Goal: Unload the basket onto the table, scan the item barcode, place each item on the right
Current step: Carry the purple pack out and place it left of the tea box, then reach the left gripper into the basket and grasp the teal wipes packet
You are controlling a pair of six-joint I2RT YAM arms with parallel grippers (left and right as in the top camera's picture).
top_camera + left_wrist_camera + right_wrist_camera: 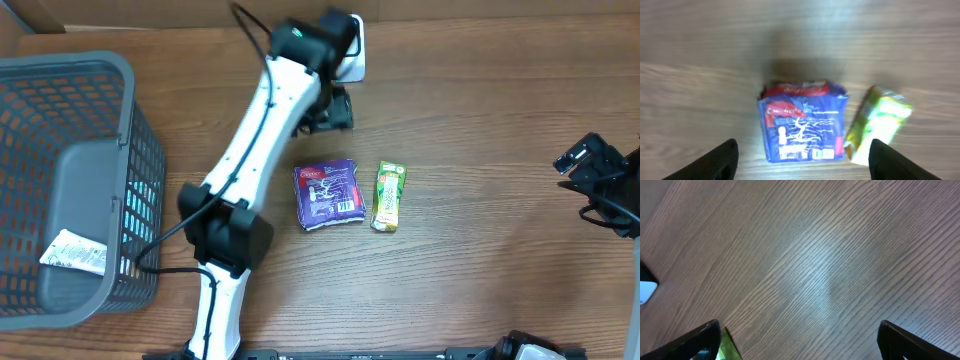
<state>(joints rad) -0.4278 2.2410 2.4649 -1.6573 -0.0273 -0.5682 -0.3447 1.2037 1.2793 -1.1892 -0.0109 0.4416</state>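
With the left gripper (804, 144) spread wide and empty beyond the blue packet (802, 125), which lies flat on the table (480, 120), a closing finger would pass well above the green carton (880, 125) just beside that packet.

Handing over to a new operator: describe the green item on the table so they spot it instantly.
Start at the grey basket at the left edge of the table and look right to the two packages lying side by side mid-table. The green carton is the right-hand one: narrow, yellow-green, whereas its neighbour, the blue packet, is wider and squarish.
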